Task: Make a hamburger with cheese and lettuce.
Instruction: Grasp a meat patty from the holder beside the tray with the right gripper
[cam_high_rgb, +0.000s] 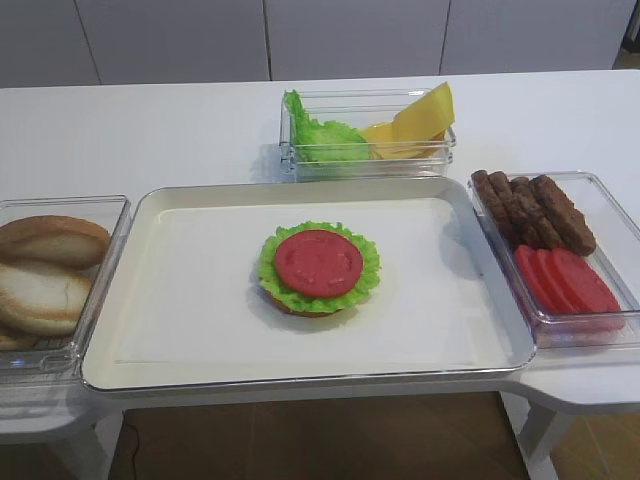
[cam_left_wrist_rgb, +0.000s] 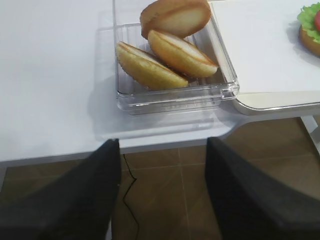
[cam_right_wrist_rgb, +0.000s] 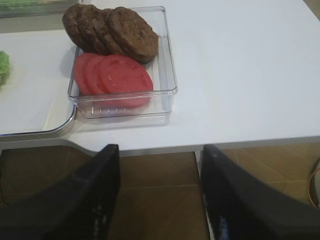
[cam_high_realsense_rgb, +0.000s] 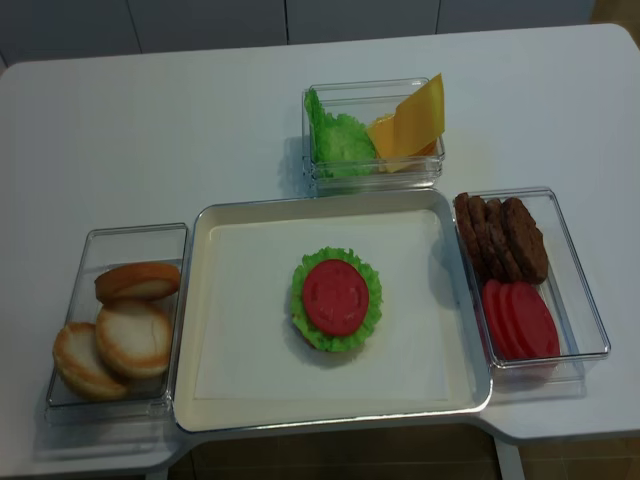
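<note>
Clear plastic everywhere on this white tabletop (cam_high_realsense_rgb: 120, 130), so going left to right: the left bin (cam_high_realsense_rgb: 120, 238) holds three tan bun halves (cam_high_realsense_rgb: 135, 340), leaning on each other. The left gripper (cam_left_wrist_rgb: 162, 200) hangs off the front edge of the tabletop, just in front of that bin, jaws spread apart with nothing between them.

Middle is the big white tray (cam_high_realsense_rgb: 240, 380) with the hamburger (cam_high_realsense_rgb: 336, 299) sitting roughly in its centre: bun base, frilly lettuce (cam_high_realsense_rgb: 300, 310) poking out all round, red tomato slice on top. No patty and no cheese on it yet, so I'd say it's maybe halfway.

Behind the tray is a small bin with spare green leaves (cam_high_realsense_rgb: 340, 140) on its left side and the cheese (cam_high_realsense_rgb: 412, 125) on its right, yellow-orange squares propped up with one corner sticking above the rim. That raised corner looks like the obvious place to pinch. My guess is the slices are thin, light, glossy and a bit slippery, probably floppy, so they might come up two at once.

The right bin (cam_high_realsense_rgb: 580, 290) has brown patties (cam_high_realsense_rgb: 500, 238) at the back and tomato slices (cam_high_realsense_rgb: 520, 320) in front. The right gripper (cam_right_wrist_rgb: 160, 195) waits off the front edge near it, also partly open and empty.
</note>
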